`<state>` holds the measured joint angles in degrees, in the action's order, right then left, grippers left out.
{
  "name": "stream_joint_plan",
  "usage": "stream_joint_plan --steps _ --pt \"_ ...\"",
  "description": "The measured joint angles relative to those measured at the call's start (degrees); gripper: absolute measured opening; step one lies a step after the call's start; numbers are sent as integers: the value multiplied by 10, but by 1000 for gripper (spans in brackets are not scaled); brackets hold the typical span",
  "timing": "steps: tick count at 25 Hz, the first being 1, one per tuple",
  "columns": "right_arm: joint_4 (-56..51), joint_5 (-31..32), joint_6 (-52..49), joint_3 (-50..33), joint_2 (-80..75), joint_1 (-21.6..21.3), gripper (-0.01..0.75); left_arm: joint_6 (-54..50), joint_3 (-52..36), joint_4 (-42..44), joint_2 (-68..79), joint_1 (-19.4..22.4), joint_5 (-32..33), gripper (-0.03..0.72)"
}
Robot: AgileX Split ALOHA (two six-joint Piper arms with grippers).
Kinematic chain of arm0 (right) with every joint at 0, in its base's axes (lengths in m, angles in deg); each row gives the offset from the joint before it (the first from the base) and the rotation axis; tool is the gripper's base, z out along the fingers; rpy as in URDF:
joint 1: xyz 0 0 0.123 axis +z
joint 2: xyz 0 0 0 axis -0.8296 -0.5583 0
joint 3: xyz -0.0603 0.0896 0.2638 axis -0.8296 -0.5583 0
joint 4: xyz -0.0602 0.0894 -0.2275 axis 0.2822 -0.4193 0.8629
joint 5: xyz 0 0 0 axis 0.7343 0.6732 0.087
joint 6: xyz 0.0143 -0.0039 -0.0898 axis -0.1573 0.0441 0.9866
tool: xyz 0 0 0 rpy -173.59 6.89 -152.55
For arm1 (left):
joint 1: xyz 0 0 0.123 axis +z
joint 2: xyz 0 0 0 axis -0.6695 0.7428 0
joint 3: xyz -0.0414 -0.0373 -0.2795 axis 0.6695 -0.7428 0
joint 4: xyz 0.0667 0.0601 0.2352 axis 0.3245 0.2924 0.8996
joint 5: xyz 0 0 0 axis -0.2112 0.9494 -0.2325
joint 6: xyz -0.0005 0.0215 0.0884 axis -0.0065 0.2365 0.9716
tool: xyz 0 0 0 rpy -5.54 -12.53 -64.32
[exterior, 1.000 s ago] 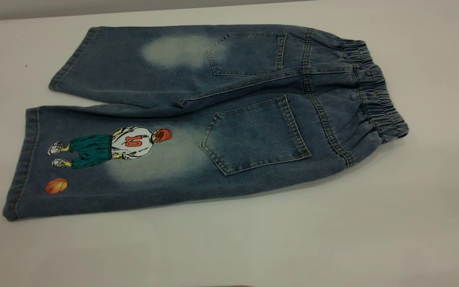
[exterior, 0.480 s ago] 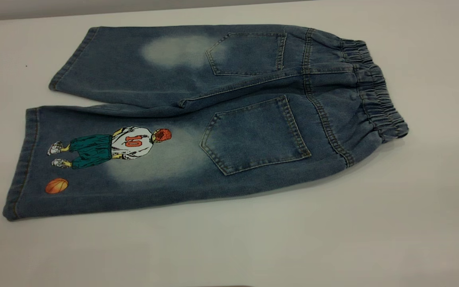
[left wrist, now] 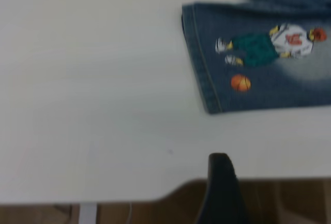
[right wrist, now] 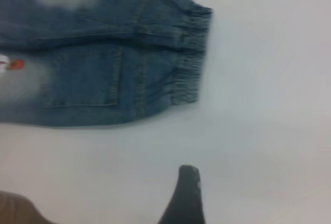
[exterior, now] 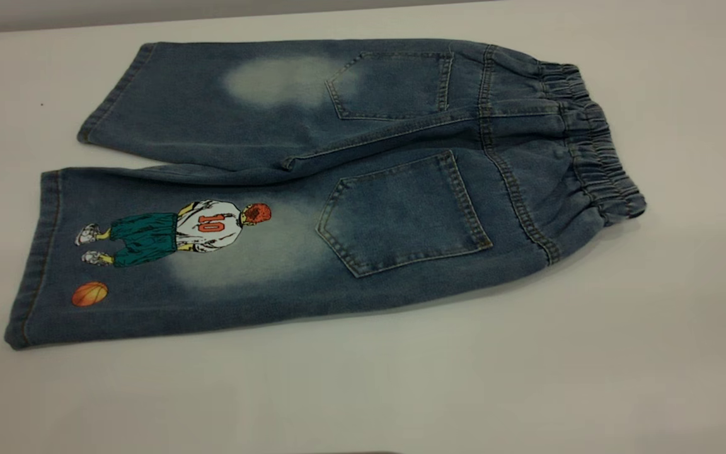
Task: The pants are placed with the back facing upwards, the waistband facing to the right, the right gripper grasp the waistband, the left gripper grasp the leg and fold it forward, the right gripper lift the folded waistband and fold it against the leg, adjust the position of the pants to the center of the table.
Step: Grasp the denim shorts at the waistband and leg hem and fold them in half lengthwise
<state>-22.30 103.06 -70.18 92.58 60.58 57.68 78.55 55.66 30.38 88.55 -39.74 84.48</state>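
Observation:
The pants [exterior: 338, 189] lie flat on the white table [exterior: 527, 378], back pockets up. Their gathered waistband [exterior: 596, 145] points right. The leg [exterior: 167, 252] with the cartoon player lies nearest the front, the plain leg [exterior: 212, 101] behind it. Neither gripper shows in the exterior view. In the left wrist view a black part of my left gripper [left wrist: 221, 193] hangs over the table's edge, well apart from the printed leg [left wrist: 269, 63]. In the right wrist view my right gripper [right wrist: 185, 198] is over bare table, short of the waistband [right wrist: 191, 58]. Neither touches the denim.
Bare white tabletop surrounds the pants on all sides, widest at the front and right. The left wrist view shows the table's rounded front edge [left wrist: 155, 195] with brown floor [left wrist: 289, 203] beyond it.

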Motion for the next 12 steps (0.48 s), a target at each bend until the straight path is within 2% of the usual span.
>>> stream_joint_plan --steps 4,6,12 --pt "-14 -4 -5 0 0 0 580 -5 2 0 82 0 -6 463" --pt "-26 -18 -27 0 -4 0 580 -5 11 0 140 0 -33 463" --pt "-53 -133 -77 12 -132 0 580 -26 54 -30 326 0 -144 463"
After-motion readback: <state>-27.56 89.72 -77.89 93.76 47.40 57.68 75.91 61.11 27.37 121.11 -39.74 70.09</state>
